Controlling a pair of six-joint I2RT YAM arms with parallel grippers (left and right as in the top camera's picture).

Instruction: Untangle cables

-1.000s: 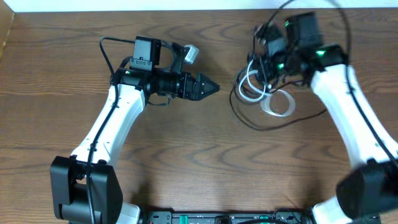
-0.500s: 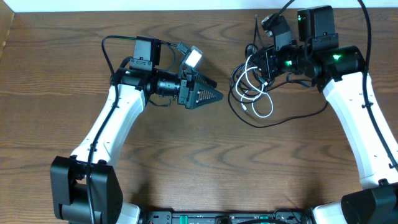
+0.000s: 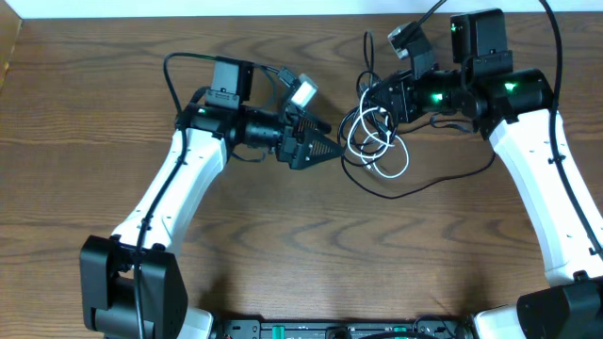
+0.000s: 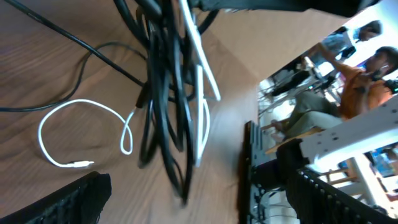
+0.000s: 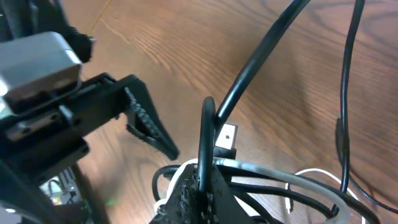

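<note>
The black cable [image 3: 452, 179] and the white cable [image 3: 388, 174] form one tangle at the table's back, right of centre. My right gripper [image 3: 377, 102] holds the top of the bundle off the wood. In the right wrist view its fingers [image 5: 214, 190] are shut on a strand of the black cable [image 5: 205, 134], with the white cable [image 5: 273, 173] running just past them. My left gripper [image 3: 318, 146] is open, its tips just left of the hanging loops. In the left wrist view black loops [image 4: 165, 124] and white strands [image 4: 200, 93] dangle ahead of the open fingers [image 4: 71, 202]; a white loop [image 4: 81, 134] lies on the wood.
The wooden table [image 3: 301, 254] runs forward and left of the tangle. The table's back edge [image 3: 283, 16] lies well behind both grippers. In the right wrist view the left gripper [image 5: 146, 118] shows close by on the left.
My left gripper has moved right, up to the tangle, still open. The right gripper has shifted left with the bundle held up, and the loops now hang closer to the left fingertips.
</note>
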